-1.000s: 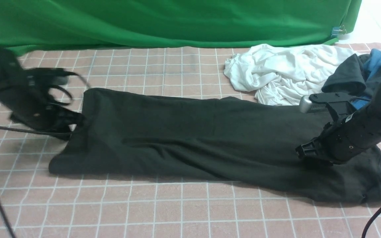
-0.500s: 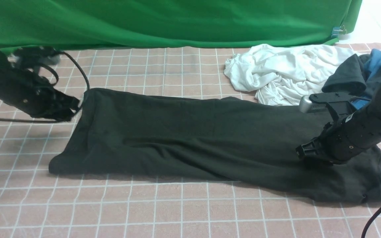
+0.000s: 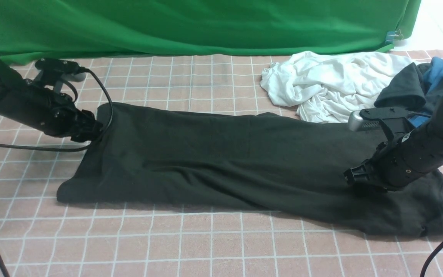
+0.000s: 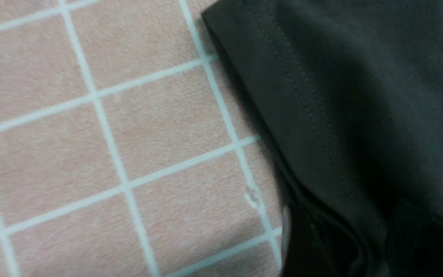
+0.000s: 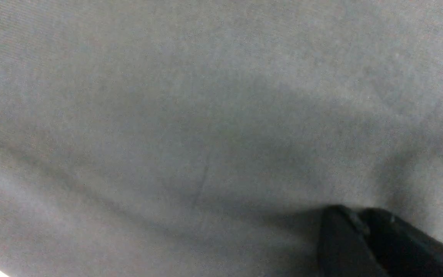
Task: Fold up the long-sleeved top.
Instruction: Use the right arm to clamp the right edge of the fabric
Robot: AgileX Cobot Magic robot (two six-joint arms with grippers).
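Two grippers meet our long-sleeved top (image 3: pixel 225 161), which lies stretched across the checked cloth (image 3: pixel 167 246). Our left gripper (image 3: pixel 92 130) touches its left hem; whether its jaws grip we cannot tell. Our right gripper (image 3: pixel 354 181) presses its right end, jaws hidden.

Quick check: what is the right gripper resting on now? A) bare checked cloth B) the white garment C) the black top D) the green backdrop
C: the right gripper sits down on the black top near its right end, apart from the white garment.
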